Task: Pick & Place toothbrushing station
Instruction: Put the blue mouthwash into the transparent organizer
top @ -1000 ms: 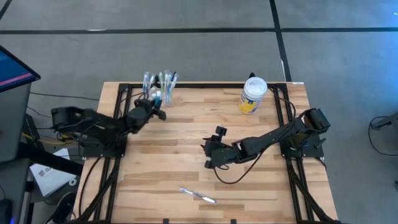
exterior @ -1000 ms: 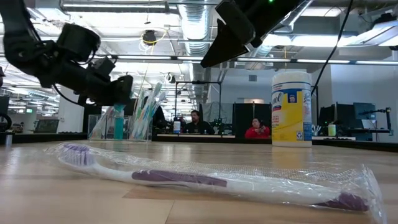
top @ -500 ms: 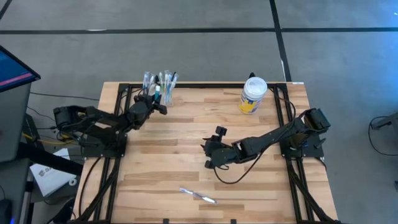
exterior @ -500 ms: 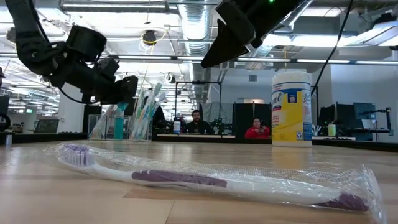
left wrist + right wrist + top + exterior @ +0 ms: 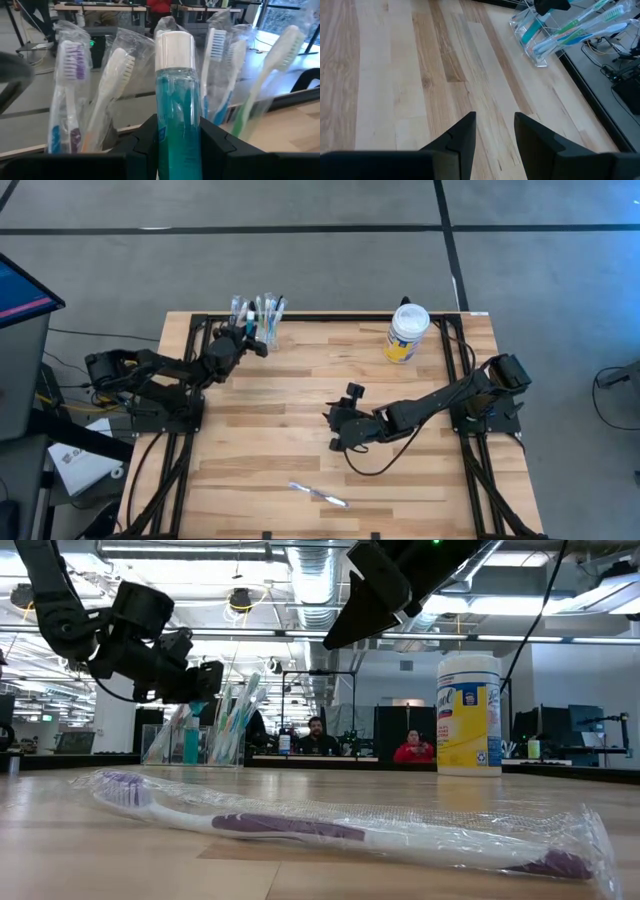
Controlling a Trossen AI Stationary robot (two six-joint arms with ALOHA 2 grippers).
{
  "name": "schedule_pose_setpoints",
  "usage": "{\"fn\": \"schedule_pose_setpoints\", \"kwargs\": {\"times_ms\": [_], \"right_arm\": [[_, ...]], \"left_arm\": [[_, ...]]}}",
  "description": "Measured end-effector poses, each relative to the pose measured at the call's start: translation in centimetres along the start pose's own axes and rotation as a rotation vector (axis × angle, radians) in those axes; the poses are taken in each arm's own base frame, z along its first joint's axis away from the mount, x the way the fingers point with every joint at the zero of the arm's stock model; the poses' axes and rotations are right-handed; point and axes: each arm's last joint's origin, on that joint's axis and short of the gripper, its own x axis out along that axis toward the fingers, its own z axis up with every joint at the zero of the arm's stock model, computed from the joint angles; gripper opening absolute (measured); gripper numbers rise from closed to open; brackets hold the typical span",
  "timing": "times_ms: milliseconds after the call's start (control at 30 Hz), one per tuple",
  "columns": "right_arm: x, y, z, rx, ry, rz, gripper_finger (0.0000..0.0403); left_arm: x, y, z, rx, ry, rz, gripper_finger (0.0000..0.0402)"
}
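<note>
Table [image 5: 300, 440]: a big wooden top. Both robot arms reach in over it.
Right arm: it lies low across the right side of the table. Its right gripper [image 5: 338, 430] sits near the middle. The fingers are spread apart with nothing but bare wood between them.
Left arm: it comes in from the left edge and reaches up to the far left corner. Its left gripper [image 5: 175, 145] is up off the table, right by the brushes.
Big jar [image 5: 406, 332]: white lid, yellow label. It stands at the far right of the table, well apart from both grippers.
Clear cup [image 5: 165, 745]: it stands at the far left corner, full of toothbrushes [image 5: 112, 90] in plastic wrap. They are blue, green, purple and white, and they stick up and lean out.
Teal bottle [image 5: 176, 100]: it has a white cap and blue-green stuff inside. It stands straight up, pinched between the left gripper's two fingers, just in front of the brushes.
Loose toothbrush [image 5: 300, 828]: purple and white, in a clear bag. It lies flat near the front edge of the table, far from both grippers.
</note>
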Motion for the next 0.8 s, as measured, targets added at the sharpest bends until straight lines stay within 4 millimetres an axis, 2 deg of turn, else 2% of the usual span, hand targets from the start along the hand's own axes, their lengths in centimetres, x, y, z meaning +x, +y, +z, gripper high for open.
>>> {"fn": "schedule_pose_setpoints", "kwargs": {"times_ms": [267, 467, 800], "right_arm": [[0.1, -0.1, 0.0, 0.003, 0.003, 0.0, 0.0124], [0.4, -0.5, 0.0, 0.01, 0.01, 0.007, 0.0124], [0.3, -0.2, 0.0, 0.007, 0.014, 0.031, 0.0124]], "left_arm": [[0.4, 0.4, 0.2, -0.013, 0.003, -0.005, 0.0088], [1.1, -0.3, 1.0, -0.016, -0.022, -0.018, 0.0088], [3.1, -0.7, -0.6, 0.08, 0.058, 0.033, 0.0088]]}}
